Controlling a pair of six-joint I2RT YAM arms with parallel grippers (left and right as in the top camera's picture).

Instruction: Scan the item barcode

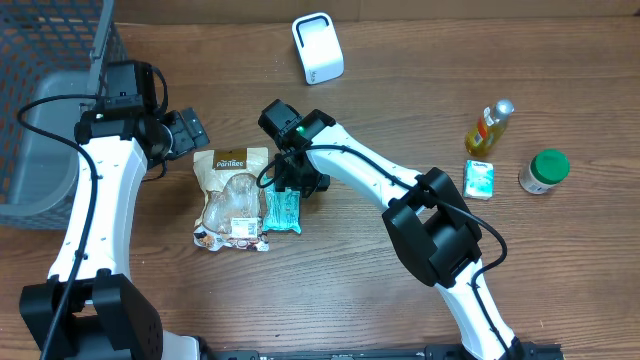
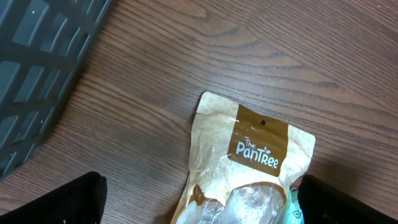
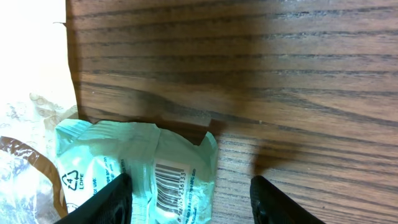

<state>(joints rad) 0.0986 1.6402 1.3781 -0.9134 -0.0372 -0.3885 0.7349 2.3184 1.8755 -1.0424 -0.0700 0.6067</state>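
A teal plastic packet [image 1: 282, 212] lies flat on the wooden table, its barcode [image 3: 169, 183] facing up in the right wrist view. My right gripper [image 1: 292, 180] hovers over its top end, jaws open; the left finger [image 3: 106, 199] is over the packet [image 3: 112, 155] and the right finger [image 3: 277, 202] over bare wood. Touching the packet on the left is a tan PanTree bag [image 1: 232, 195]. My left gripper [image 1: 185, 132] stands wide open above that bag's top edge [image 2: 255, 149], holding nothing. A white scanner [image 1: 318, 47] stands at the back.
A grey plastic basket with latticed sides fills the left edge. At the right stand a yellow bottle [image 1: 488, 128], a small teal box [image 1: 480, 179] and a green-lidded jar [image 1: 544, 170].
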